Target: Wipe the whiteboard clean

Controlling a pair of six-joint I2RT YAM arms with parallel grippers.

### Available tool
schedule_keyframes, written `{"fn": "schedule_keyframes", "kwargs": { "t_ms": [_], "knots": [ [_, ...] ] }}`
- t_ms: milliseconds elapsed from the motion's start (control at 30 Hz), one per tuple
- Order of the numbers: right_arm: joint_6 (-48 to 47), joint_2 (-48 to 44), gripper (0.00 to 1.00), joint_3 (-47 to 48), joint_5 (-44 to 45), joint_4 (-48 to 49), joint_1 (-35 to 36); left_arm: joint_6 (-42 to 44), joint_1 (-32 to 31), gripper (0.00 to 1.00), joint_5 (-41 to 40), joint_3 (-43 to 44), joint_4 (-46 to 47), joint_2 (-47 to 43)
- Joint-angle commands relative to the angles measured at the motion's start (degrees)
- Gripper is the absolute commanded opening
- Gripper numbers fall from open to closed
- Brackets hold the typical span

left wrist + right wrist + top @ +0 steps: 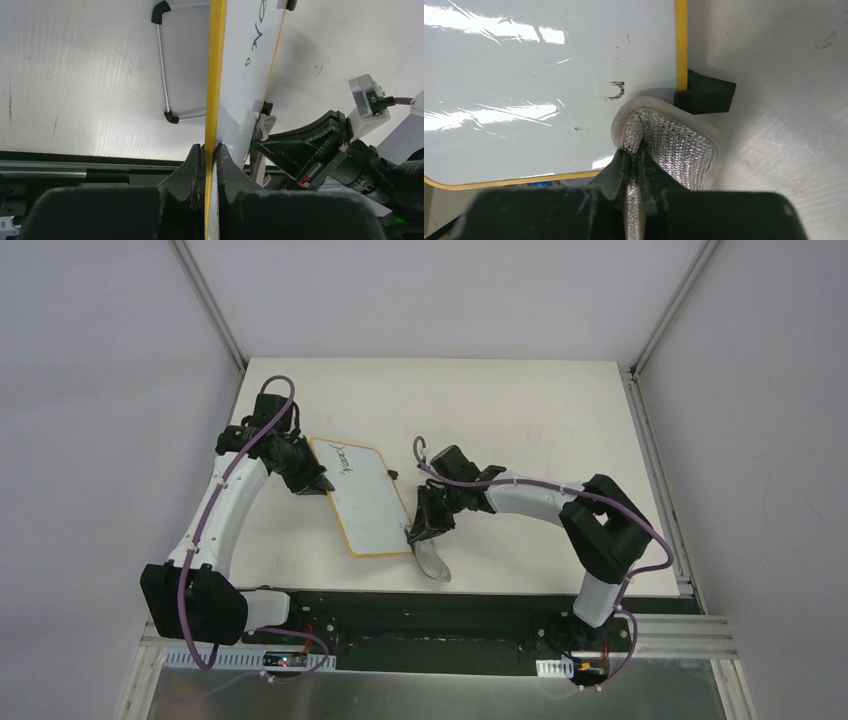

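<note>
The whiteboard (368, 495) is a small white board with a yellow-tan rim, lying slanted on the table's left-middle, black handwriting near its far end. My left gripper (318, 483) is shut on the board's left rim (214, 90), the edge pinched between both fingers. My right gripper (420, 530) is shut on a silvery mesh pad (674, 145) with a pale border, held at the board's near right corner beside a black foot (705, 92). A small black mark (614, 91) and faint specks remain on the board surface (524, 75) just ahead of the pad.
A wire stand with black end caps (165, 65) lies under the board's left side. The pad's lower end (434, 562) hangs toward the table's near edge, where a black rail (420, 602) runs. White walls and metal frame posts (212, 302) enclose the table.
</note>
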Motion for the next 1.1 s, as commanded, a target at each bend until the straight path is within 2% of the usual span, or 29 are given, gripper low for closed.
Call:
{"fn": "schedule_keyframes", "kwargs": {
  "t_ms": [0,167,267,400,500,600,700,833,1067],
  "knots": [
    [-2.41,-1.22,0.00,6.47,4.14,-8.36,2.64,-1.37,-1.75,0.00,4.15,-3.66,0.75,3.16],
    [-1.41,-1.63,0.00,18.18,3.95,-11.60,7.07,-1.41,-1.71,0.00,3.89,-3.43,0.49,3.14],
    [1.24,-0.82,0.00,20.57,1.85,-8.00,7.40,-1.69,-1.70,0.00,3.95,-3.20,0.54,3.23],
    [5.56,2.03,0.00,15.97,-0.68,-1.58,5.84,-2.11,-1.73,0.00,4.06,-3.25,0.64,3.20],
    [10.18,2.24,0.00,5.18,-3.83,7.69,1.21,-1.97,-1.68,0.00,3.90,-3.16,0.23,2.77],
    [9.80,2.74,0.00,-0.54,-3.55,10.69,-3.12,-1.57,-1.67,0.00,3.73,-3.31,-0.04,2.66],
    [7.41,5.97,0.00,-1.58,-3.61,10.10,-6.25,-1.77,-1.73,0.00,3.83,-3.93,0.47,2.43],
    [4.71,8.15,0.00,3.17,-4.00,4.90,-5.94,-1.82,-1.73,0.00,4.17,-3.99,0.54,2.62],
    [6.47,7.07,0.00,18.50,-7.75,-0.26,2.03,-2.36,-1.73,0.00,4.05,-3.56,0.51,2.57]
  ]
}}
